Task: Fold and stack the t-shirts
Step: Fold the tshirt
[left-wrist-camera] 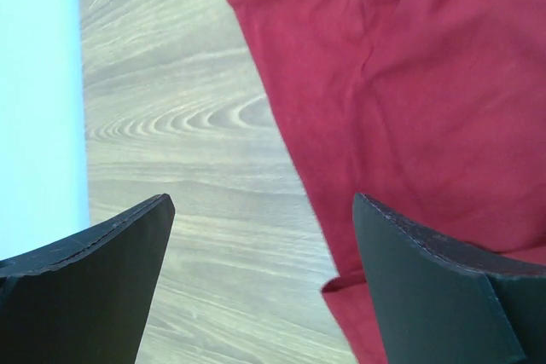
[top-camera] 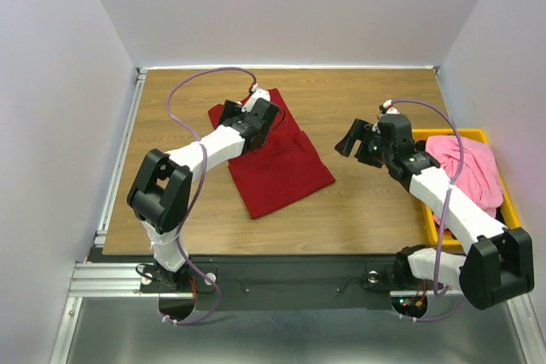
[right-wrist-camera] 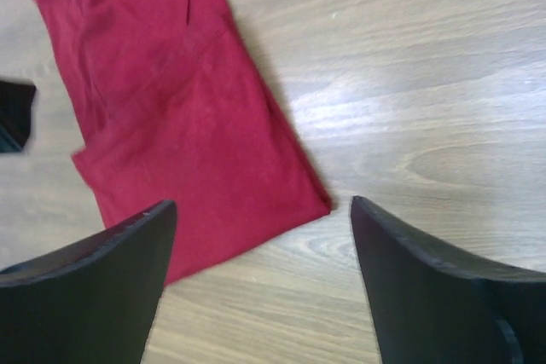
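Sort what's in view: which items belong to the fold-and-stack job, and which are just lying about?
Job:
- red t-shirt, partly folded, flat on the wood
- pink shirt, bunched in the bin

Just there:
- yellow bin, at the right edge
- table

Dark red t-shirt (top-camera: 281, 168) folded on table (top-camera: 367, 210) (somewhat askew); pink t-shirt (top-camera: 482, 168) heaped in yellow bin (top-camera: 439, 132).
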Controlling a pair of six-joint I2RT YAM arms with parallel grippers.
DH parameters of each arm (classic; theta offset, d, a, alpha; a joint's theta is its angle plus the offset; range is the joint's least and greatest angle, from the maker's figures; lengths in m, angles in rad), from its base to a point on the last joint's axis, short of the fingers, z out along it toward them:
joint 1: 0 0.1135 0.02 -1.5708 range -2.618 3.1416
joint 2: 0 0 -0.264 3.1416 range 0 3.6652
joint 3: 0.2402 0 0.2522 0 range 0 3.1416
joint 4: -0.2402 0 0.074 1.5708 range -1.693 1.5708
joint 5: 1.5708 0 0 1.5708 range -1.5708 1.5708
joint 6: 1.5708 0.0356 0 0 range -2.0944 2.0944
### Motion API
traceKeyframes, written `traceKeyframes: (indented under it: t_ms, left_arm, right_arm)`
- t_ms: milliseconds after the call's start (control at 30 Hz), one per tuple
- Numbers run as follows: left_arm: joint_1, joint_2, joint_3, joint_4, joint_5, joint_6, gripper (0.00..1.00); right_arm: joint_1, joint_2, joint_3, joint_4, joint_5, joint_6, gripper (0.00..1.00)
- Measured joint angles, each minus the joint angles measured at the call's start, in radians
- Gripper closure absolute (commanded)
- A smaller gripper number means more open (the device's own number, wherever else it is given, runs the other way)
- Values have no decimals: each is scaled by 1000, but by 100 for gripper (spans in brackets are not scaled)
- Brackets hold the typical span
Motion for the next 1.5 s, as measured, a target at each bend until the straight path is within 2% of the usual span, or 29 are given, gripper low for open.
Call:
traceKeyframes:
  t_ms: [100,167,267,300,400,433,467,500,600,733,867,1100,1267,1400,1500]
  left_arm:
    - [-5,-45,23,-40,67,-91,2]
    - [-9,-129,-8,-70,153,-182,2]
    - [-9,-309,-125,-55,281,-301,1]
    - [-9,-416,-208,-29,346,-358,1]
    - [-7,-588,-370,41,496,-481,2]
    - [-4,-630,-435,80,548,-523,3]
    - [-2,-652,-492,109,600,-561,16]
    - [-2,-652,-526,132,633,-588,23]
    - [-3,-608,-632,183,737,-664,33]
    - [-24,-556,-711,220,800,-739,36]
    - [-51,-560,-811,304,831,-833,42]
    - [-52,-631,-955,490,837,-971,42]
    - [-53,-675,-951,423,809,-988,41]
    - [-25,-684,-813,233,742,-935,41]
    - [53,-649,-694,210,713,-870,41]
  right_arm:
    - [-2,41,1,3,-87,-18,27]
    - [-5,89,1,14,-161,-28,32]
    - [-5,159,0,56,-282,-36,47]
    - [-5,179,0,77,-317,-35,50]
    - [-5,237,-1,154,-422,-35,63]
    - [-5,262,-3,189,-458,-35,66]
    - [-5,275,-6,213,-485,-34,68]
    - [-5,296,-13,250,-518,-30,70]
    - [-5,339,-31,333,-591,-17,75]
    - [-5,386,-98,479,-658,19,81]
    - [-5,439,-186,592,-655,55,91]
    - [-16,511,-331,753,-570,96,94]
    - [-18,473,-330,774,-536,107,91]
    - [-19,463,-183,734,-548,104,88]
    - [-19,498,-36,743,-572,107,88]
